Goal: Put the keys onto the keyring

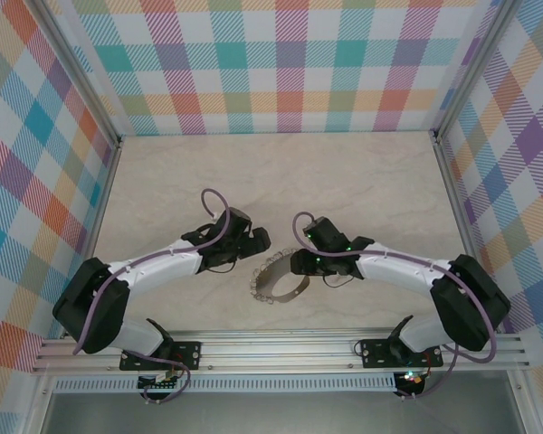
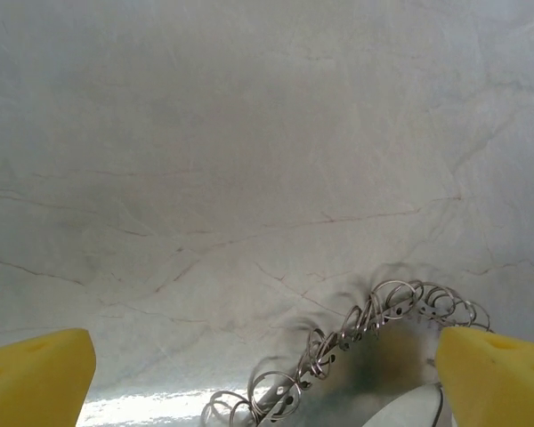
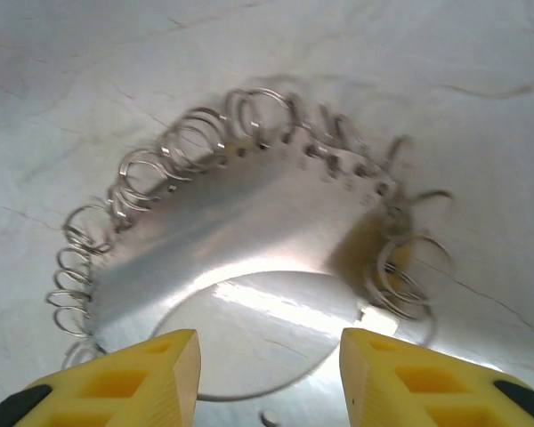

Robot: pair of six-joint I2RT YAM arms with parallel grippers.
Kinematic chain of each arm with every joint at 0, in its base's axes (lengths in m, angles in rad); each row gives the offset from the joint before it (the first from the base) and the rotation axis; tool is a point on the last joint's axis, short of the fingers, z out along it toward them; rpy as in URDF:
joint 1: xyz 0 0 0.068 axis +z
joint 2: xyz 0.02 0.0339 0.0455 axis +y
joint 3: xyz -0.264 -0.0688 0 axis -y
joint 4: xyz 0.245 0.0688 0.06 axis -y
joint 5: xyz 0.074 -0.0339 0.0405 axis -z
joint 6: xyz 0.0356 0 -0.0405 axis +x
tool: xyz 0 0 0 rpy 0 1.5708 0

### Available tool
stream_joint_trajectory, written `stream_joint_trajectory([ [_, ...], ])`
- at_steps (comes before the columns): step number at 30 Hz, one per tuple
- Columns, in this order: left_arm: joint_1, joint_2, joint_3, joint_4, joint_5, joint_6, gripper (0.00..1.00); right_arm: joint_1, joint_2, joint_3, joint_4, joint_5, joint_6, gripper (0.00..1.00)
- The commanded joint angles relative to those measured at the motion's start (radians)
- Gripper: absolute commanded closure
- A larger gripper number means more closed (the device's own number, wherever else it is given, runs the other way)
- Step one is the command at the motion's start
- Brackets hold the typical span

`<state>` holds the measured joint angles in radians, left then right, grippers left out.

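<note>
Centrally on the pale marbled table (image 1: 362,181), near its front edge and between the 2 arms, lies the keyring (image 1: 285,294), a wide silver-grey hoop resting flat. Its rim is fringed with small silvery rings (image 3: 142,173).

Left tool (image 1: 258,240): released. In the left wrist view its 2 yellow fingers (image 2: 36,378) stand at opposite edges of the frame with bare table between them. Part of the hoop's fringe curves in from the lower right, close to the right-hand finger but apart from it. From above, this tool hangs just beside the hoop's far-left rim.

Right tool (image 1: 297,262): jaws part-way apart, gripping the hoop. In the right wrist view its 2 yellow fingers (image 3: 151,378) flank the near side of the hoop. The broad metal band arcs across just beyond them, and the bright table surface shows inside it. From above, this tool sits at the hoop's far-right rim.

Plaid walls (image 1: 281,63) enclose the table on 3 sides.
</note>
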<state>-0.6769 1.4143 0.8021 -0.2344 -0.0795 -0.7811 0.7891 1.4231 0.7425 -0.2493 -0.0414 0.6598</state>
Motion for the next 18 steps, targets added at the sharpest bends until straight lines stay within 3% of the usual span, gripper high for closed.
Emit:
stream_joint_trajectory([
  [1, 0.049, -0.046, 0.064, -0.072, -0.043, 0.054, 0.02, 0.029, 0.052, 0.039, -0.003, -0.012, 0.004, 0.55],
  [10, 0.185, -0.037, 0.184, -0.131, -0.021, 0.159, 0.01, 0.117, 0.202, 0.1, 0.028, -0.026, 0.009, 0.55],
  [18, 0.238, -0.051, 0.191, -0.131, -0.005, 0.174, 0.01, 0.133, 0.301, 0.169, 0.049, -0.024, 0.004, 0.56],
])
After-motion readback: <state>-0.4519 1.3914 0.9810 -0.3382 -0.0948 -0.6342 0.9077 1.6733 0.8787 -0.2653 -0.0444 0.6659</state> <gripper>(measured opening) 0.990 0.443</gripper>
